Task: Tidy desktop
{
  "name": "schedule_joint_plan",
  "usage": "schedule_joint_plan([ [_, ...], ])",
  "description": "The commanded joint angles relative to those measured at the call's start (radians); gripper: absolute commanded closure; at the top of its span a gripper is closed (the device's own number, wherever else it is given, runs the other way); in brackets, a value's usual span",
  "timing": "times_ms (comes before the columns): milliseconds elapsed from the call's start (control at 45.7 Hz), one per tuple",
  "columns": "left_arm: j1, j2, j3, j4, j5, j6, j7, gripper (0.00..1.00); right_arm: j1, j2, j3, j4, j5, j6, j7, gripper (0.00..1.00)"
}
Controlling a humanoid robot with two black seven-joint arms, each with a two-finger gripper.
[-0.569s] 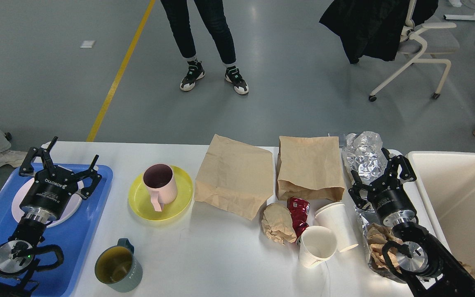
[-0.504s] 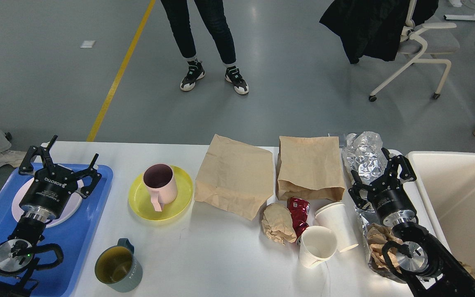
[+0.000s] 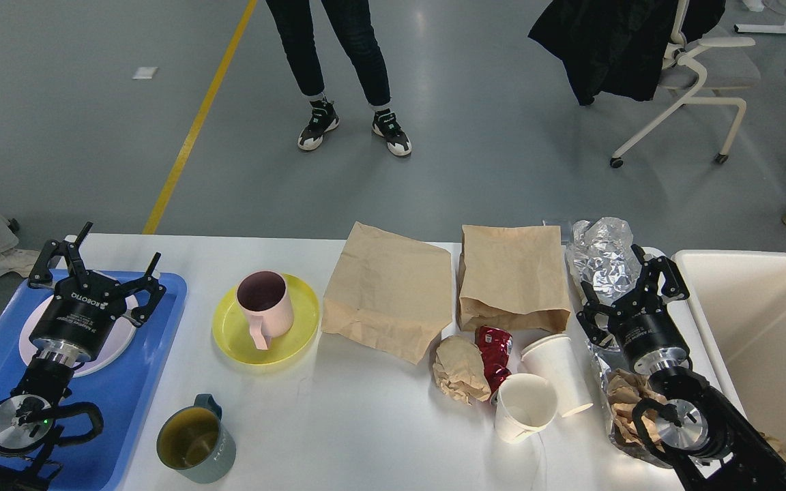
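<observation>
The white desktop [image 3: 366, 416] spans the view. On it lie two brown paper bags [image 3: 389, 290] [image 3: 512, 276], a crumpled brown paper ball [image 3: 460, 369], a crushed red can [image 3: 494, 351], two white paper cups [image 3: 524, 407] [image 3: 560, 372], crumpled foil [image 3: 601, 256], a pink mug [image 3: 265, 305] on a yellow plate [image 3: 301, 334], and a grey-green mug [image 3: 195, 448]. My left gripper [image 3: 96, 262] is open and empty above the blue tray [image 3: 130, 382]. My right gripper [image 3: 621, 286] is open and empty over the foil.
A white plate [image 3: 110, 351] lies in the blue tray under my left arm. A cream-white bin [image 3: 768, 341] stands at the right edge. Foil with brown paper [image 3: 621, 402] lies under my right arm. A person [image 3: 345, 68] stands beyond the table; an office chair [image 3: 693, 75] is far right.
</observation>
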Motion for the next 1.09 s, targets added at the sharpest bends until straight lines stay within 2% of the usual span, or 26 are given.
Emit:
schedule_joint_plan([
  [0,0.0,-0.003,0.003,0.0,0.003,0.006,-0.004,0.02,0.0,0.0,0.0,0.0,0.0,0.0,0.0,0.0],
  [482,0.0,0.007,0.009,0.0,0.0,0.003,-0.001,0.02,0.0,0.0,0.0,0.0,0.0,0.0,0.0,0.0],
  [591,-0.005,0.039,0.012,0.012,0.012,0.014,0.0,0.02,0.0,0.0,0.0,-0.002,0.0,-0.001,-0.001,0.0],
  [679,-0.02,0.117,0.05,0.04,0.015,0.017,-0.01,0.02,0.0,0.0,0.0,-0.002,0.0,-0.001,-0.001,0.0],
  [766,-0.063,0.255,0.206,0.046,0.014,0.014,-0.015,0.02,0.0,0.0,0.0,-0.002,0.0,-0.001,-0.001,0.0],
  [920,-0.239,0.429,0.584,0.048,0.014,0.014,-0.01,0.02,0.0,0.0,0.0,-0.002,0.0,-0.001,0.0,0.0],
  [964,-0.3,0.475,0.708,0.048,0.015,0.008,-0.004,0.02,0.0,0.0,0.0,-0.002,0.0,0.0,0.0,0.0],
  [1073,-0.552,0.576,1.103,0.043,0.015,-0.024,-0.009,0.02,0.002,0.0,0.0,-0.002,0.0,0.0,0.0,0.0],
])
